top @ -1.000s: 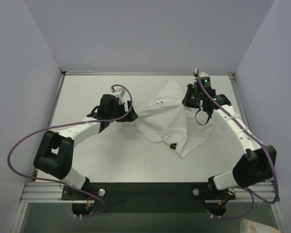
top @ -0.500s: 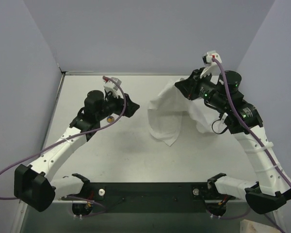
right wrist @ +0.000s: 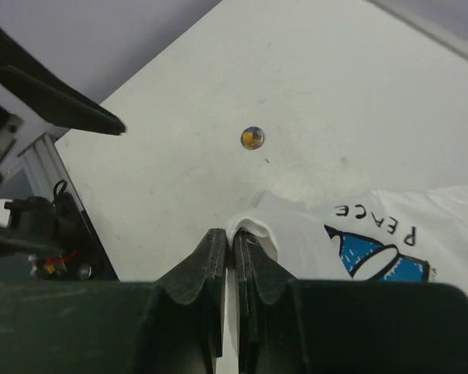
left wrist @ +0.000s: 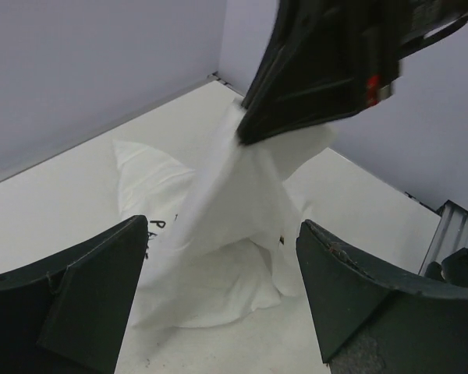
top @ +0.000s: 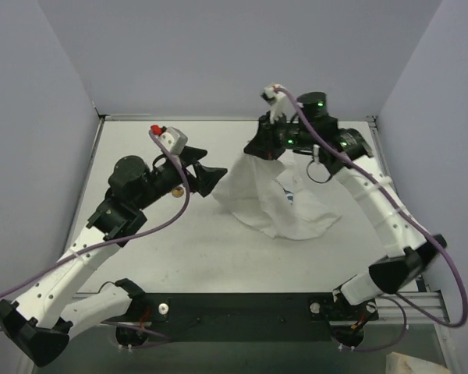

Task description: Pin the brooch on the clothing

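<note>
Over the far side of the bench [top: 179,249], the right end effector [top: 265,149] is pinching a fold of the white T-shirt [top: 269,204]. Its jaws are pressed together on the cloth, as the right wrist view shows at [right wrist: 232,238]. It is holding that fold up in the air, so the shirt is hanging down in a loose cone while its lower part is trailing in a crumpled heap on the bench. The blue-and-white flower print [right wrist: 378,257], with the word PEACE beside it, is facing upward on the part lying flat.

Opposite it, the left end effector [top: 210,175] is hovering above the bench with its jaws standing wide apart and nothing between them. It is pointing at the hanging cloth, near it but not touching.

The brooch [right wrist: 252,138], a tiny round gold-brown disc, is lying loose on the bare bench. It is sitting clear of the shirt's edge, on the side toward the left arm, and neither end effector is touching it.

To my eye the job is barely under way. The T-shirt is being handled, perhaps to spread it out, but it is not lying smooth. The brooch is not yet picked up, let alone fastened. Settling the shirt, fetching the brooch and pinning it on all seem to be left.
</note>
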Robot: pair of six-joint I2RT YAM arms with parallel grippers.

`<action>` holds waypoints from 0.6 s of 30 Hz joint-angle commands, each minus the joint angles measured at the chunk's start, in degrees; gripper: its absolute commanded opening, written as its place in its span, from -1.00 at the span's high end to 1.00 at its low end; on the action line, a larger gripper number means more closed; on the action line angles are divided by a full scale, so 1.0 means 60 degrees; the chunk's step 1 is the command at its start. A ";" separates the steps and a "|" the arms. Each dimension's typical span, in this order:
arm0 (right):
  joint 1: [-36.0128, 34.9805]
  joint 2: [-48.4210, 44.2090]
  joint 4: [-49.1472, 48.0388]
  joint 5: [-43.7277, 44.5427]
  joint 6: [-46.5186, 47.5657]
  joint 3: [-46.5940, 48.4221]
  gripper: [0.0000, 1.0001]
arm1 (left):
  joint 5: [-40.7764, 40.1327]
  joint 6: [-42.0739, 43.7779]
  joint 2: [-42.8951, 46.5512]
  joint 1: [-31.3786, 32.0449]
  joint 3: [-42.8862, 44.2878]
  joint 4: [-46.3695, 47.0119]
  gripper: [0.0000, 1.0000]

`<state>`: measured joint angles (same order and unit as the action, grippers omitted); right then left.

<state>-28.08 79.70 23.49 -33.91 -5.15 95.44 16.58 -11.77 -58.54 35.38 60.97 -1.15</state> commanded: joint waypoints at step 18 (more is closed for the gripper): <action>-0.0099 -0.0228 -0.0397 0.1577 -0.1847 -0.4637 -0.61 | -0.2033 -0.1449 0.0179 -0.0227 -0.2237 -0.1448 -0.76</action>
<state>-36.16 88.82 27.22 -31.79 -4.78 74.89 3.11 -15.73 -53.98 34.79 48.12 -7.31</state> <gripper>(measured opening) 0.807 0.884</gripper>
